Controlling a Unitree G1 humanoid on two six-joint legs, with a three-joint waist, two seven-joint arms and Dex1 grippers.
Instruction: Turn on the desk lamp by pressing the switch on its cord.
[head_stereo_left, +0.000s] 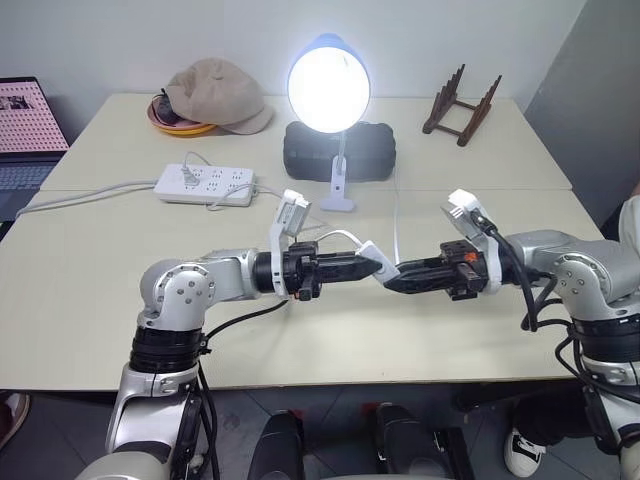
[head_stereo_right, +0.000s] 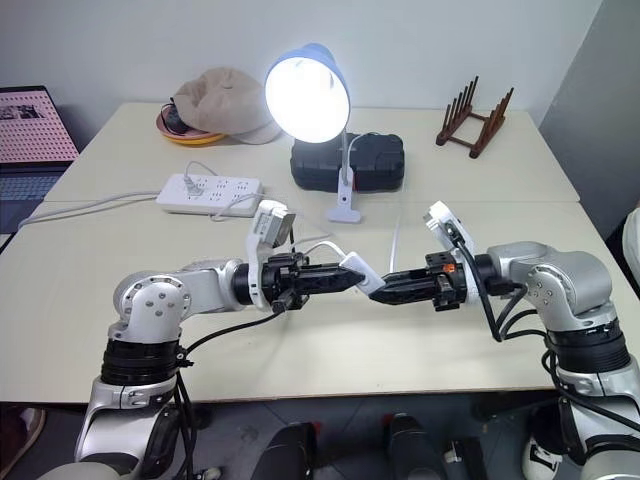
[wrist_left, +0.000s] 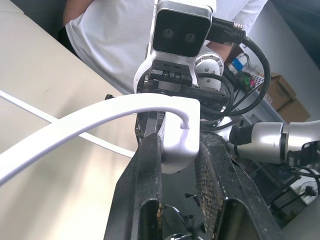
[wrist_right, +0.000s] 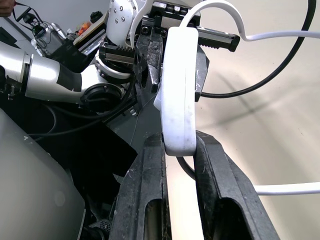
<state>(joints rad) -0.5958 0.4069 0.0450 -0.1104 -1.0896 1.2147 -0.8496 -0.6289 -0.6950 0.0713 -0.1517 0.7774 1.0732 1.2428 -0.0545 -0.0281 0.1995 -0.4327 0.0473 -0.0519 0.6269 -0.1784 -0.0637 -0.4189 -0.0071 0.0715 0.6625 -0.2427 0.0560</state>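
Observation:
The desk lamp stands clipped upright at the back of the table, its globe bulb glowing brightly under the light-blue shade. Its thin white cord runs forward to the white switch, which hangs above the middle of the table. My left gripper reaches in from the left and is shut on one end of the switch. From the right comes my right gripper, shut on the switch's other end. The two grippers' tips meet at it.
A white power strip lies at the back left with plugs in it. Behind the lamp sits a black case. A beige cap, a wooden rack and a laptop are at the far edges. A person in a white shirt stands nearby.

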